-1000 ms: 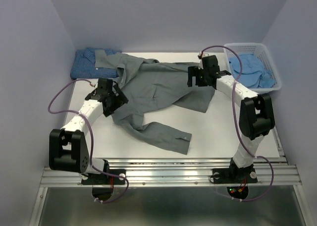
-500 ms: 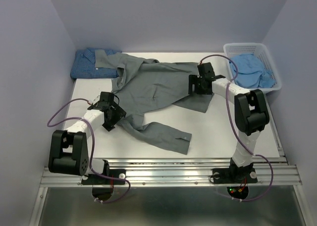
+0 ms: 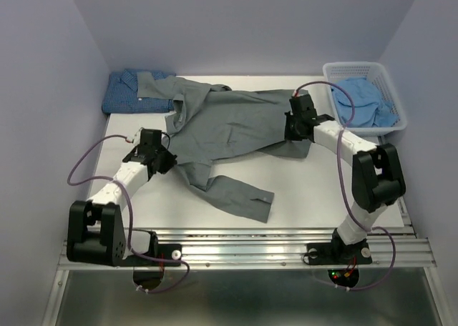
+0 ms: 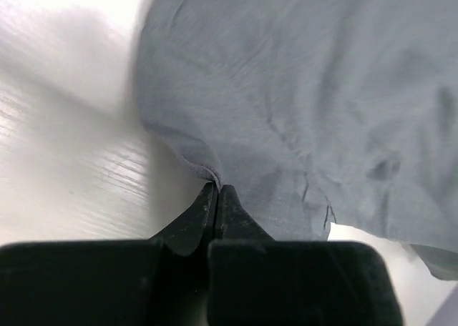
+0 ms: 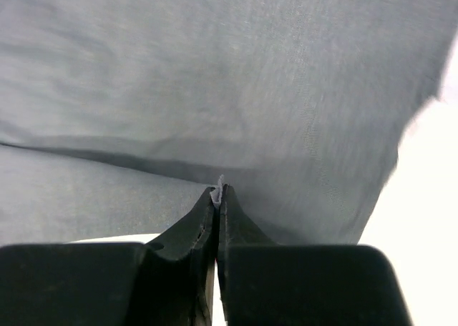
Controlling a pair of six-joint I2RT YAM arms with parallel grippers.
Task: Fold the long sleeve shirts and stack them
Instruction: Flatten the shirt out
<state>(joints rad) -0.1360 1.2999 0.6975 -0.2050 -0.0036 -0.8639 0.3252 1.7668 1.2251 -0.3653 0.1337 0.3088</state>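
A plain grey long sleeve shirt [image 3: 229, 122] lies spread and rumpled across the middle of the table, one sleeve [image 3: 236, 194] trailing toward the front. My left gripper [image 3: 166, 161] is shut on the shirt's left edge [image 4: 204, 165], a fold of cloth pinched between its tips. My right gripper [image 3: 295, 129] is shut on the shirt's right edge [image 5: 220, 183]. A folded dark blue dotted shirt [image 3: 132, 91] lies at the back left, partly under the end of a grey sleeve. A pale blue shirt [image 3: 361, 101] lies bunched in the basket.
A white lattice basket [image 3: 390, 83] stands at the back right corner. Bare white table [image 3: 322, 190] shows in front of the grey shirt. Purple walls close in the left, right and back. A metal rail [image 3: 243, 251] runs along the near edge.
Both grippers have closed from open onto the grey shirt's edges. The left gripper has come in at the left edge and the right one has lowered onto the right edge.
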